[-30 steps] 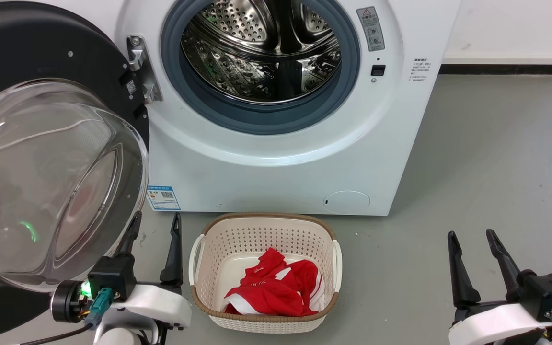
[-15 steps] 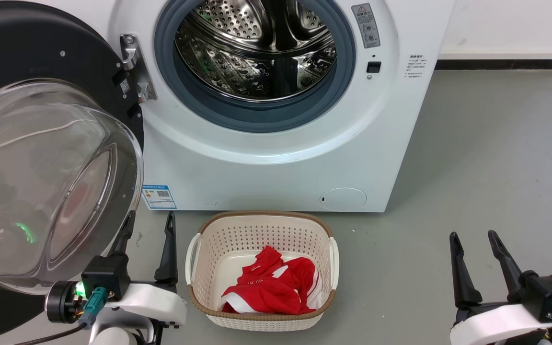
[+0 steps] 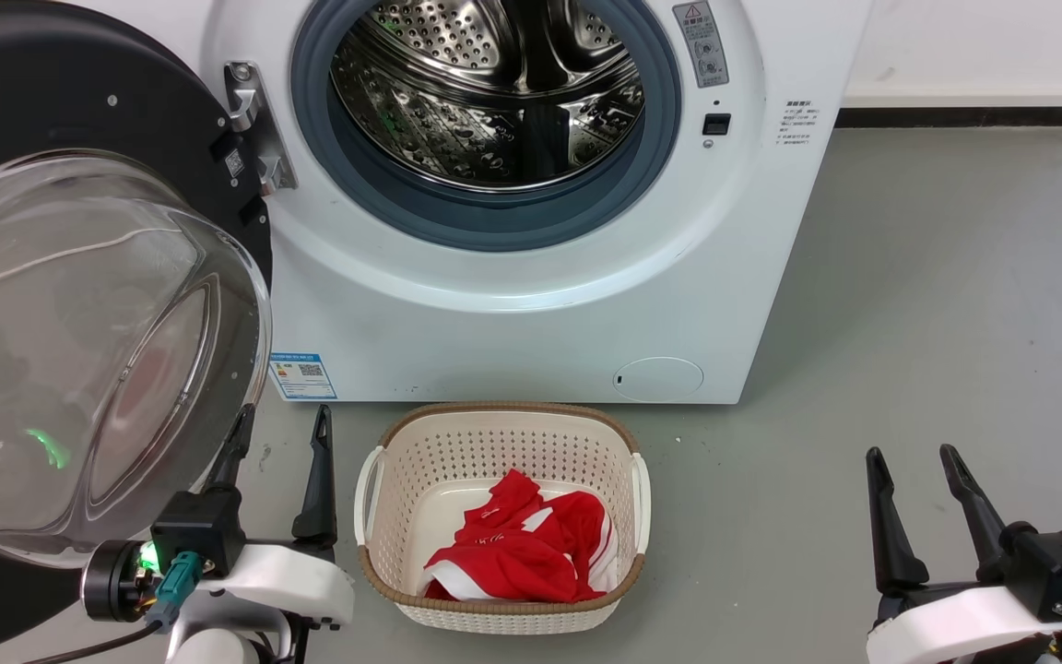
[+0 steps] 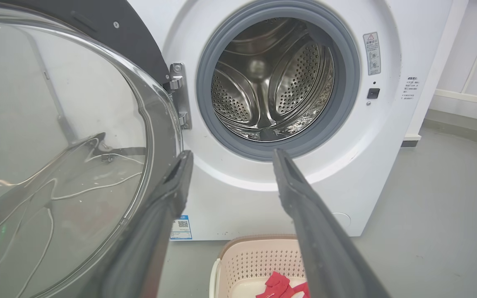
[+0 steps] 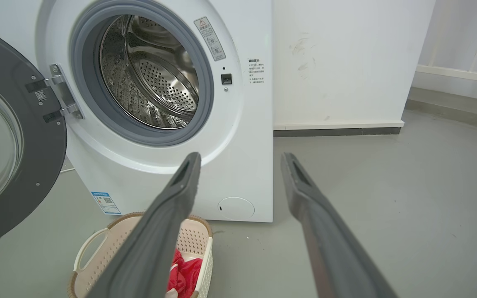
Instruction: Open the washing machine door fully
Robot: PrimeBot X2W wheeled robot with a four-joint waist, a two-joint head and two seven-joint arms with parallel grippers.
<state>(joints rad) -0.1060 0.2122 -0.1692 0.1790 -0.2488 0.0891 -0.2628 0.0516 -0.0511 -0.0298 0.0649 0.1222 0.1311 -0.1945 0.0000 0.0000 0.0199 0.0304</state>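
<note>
My left gripper [image 3: 282, 412] is hanging wide open, holding nothing — one finger is sitting right next to the door [image 3: 79, 304]. The door is standing swung out at the left side of the machine [image 3: 513, 323]. My right gripper [image 3: 911, 452] is resting open too — holding nothing.

The left gripper [image 3: 282, 412] and right gripper [image 3: 911, 452] rest low, each with its 2 fingers [image 3: 317, 480] spread apart.

Laundry area, bare and utilitarian: white front-loading washing machine [image 3: 513, 314] against white wall [image 3: 983, 46], perforated laundry basket [image 3: 503, 410] with red garment [image 3: 513, 563] on grey floor [image 3: 937, 304], dark skirting [image 3: 964, 117] along wall base.
</note>
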